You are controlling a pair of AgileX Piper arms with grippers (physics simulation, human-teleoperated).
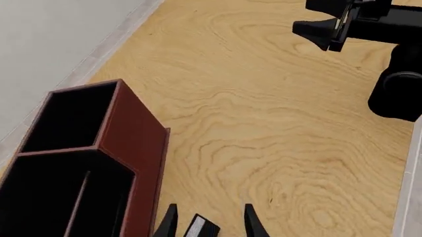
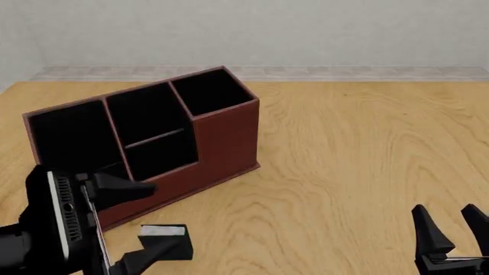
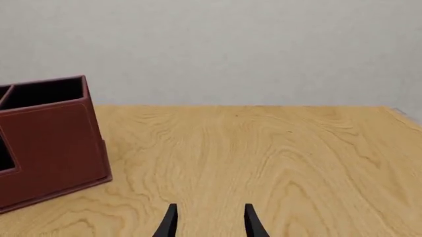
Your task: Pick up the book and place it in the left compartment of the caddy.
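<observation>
The small black book with white page edges lies on the table just in front of the caddy. The caddy's left compartment is the wide black-lined end section. My left gripper is open, with one finger on each side of the book and not touching it. In the left wrist view the book shows between the fingertips of the left gripper, beside the caddy. My right gripper is open and empty at the near right, far from the book.
The caddy's stepped front wall stands close behind the book. The right arm crosses the left wrist view. The table's back edge meets the wall. The right wrist view shows the caddy's small end and the right gripper.
</observation>
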